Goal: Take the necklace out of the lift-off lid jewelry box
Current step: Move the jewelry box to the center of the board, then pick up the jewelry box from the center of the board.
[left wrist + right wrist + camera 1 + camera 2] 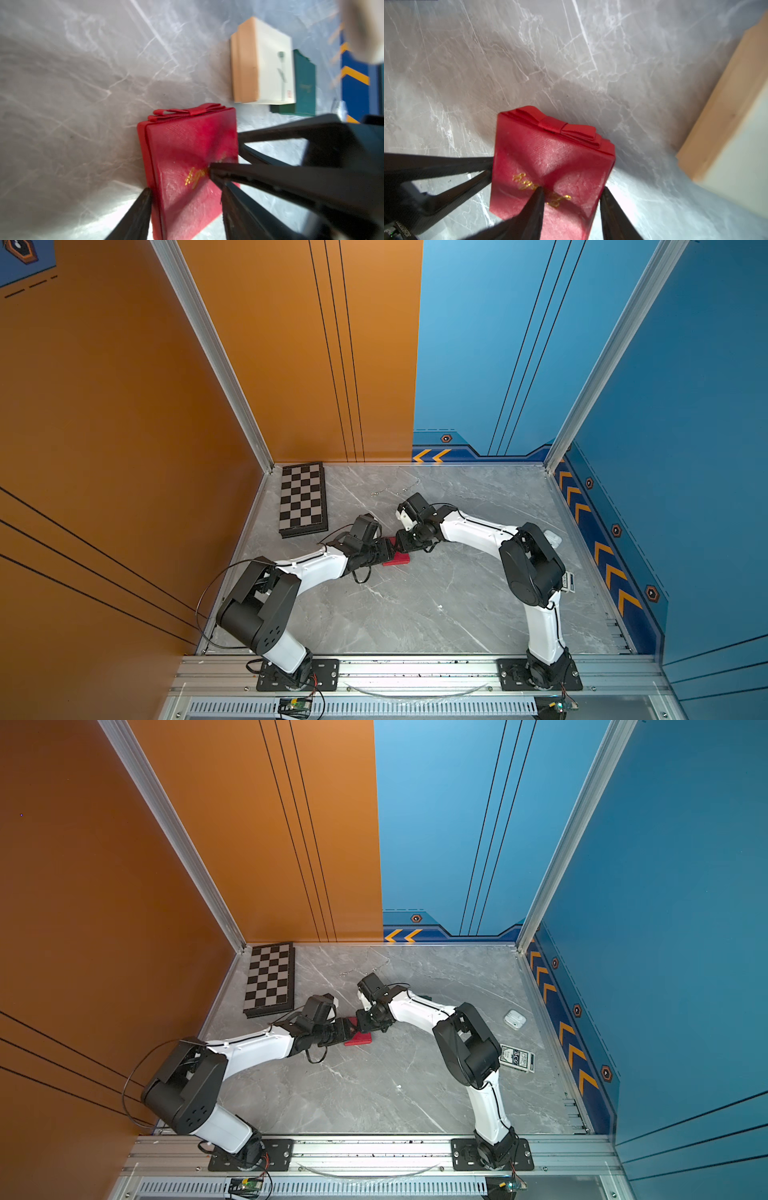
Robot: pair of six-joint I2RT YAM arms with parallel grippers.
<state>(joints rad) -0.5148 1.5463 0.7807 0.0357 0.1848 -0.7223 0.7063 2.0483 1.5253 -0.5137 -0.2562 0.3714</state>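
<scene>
Jewelry box [182, 149] between left fingers [143, 207]

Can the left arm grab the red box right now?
Probably yes: the left end effector straddles the red box, jaws apart. The right end effector crowds the same box, so they could bump.

A robot lab cell: aluminium frame posts [212, 352], orange [104, 406] and blue printed panels [478, 344], marble-look surface [415, 605], two arms [316, 568] bolted to a rail [415, 668].
</scene>
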